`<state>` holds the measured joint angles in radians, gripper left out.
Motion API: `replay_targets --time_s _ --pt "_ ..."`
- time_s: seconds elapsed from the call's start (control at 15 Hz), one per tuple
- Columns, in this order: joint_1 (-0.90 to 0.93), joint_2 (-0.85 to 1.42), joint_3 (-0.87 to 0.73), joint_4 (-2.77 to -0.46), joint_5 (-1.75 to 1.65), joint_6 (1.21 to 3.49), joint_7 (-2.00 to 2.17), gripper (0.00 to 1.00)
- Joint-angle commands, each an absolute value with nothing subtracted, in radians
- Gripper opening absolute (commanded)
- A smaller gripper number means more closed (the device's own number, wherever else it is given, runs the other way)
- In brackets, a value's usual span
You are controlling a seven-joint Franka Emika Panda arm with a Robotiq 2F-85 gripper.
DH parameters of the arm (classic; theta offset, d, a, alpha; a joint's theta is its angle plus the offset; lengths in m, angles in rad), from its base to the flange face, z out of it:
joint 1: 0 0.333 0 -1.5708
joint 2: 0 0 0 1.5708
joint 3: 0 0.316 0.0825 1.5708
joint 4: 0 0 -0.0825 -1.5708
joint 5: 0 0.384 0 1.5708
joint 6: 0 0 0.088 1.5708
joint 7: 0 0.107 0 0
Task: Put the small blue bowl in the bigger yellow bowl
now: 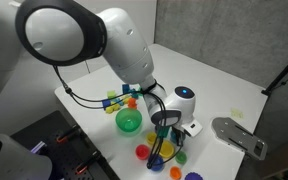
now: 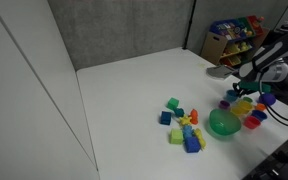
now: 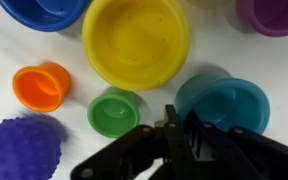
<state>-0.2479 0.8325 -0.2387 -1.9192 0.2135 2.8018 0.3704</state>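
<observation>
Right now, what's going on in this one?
The robot arm's gripper hangs low over a cluster of coloured bowls on a white table. It sits by the rim of the small blue bowl; whether it grips it is unclear. The bigger yellow bowl just beyond is empty, so nothing has been placed yet.

Arm (image 1: pixel 124 45) reaching down, jaws closed together

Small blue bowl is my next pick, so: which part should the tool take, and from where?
Probably the rim nearest the tool, from straight above, one finger inside, one outside. The small blue bowl looks round and open-topped, and the green cup stands close on one side.
</observation>
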Motion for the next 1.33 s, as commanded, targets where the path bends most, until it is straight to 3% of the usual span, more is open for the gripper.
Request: replay_targets --time_s 0.0,0.53,1.27 --pt "-0.226 0.694 -0.250 -2.084 0.237 2.844 0.358 0.04" --pt "-0.163 0.510 -0.310 -2.337 0.232 3.004 0.379 0.04" --pt "-0.215 0.575 -0.283 -2.349 0.280 3.025 0.369 0.04"
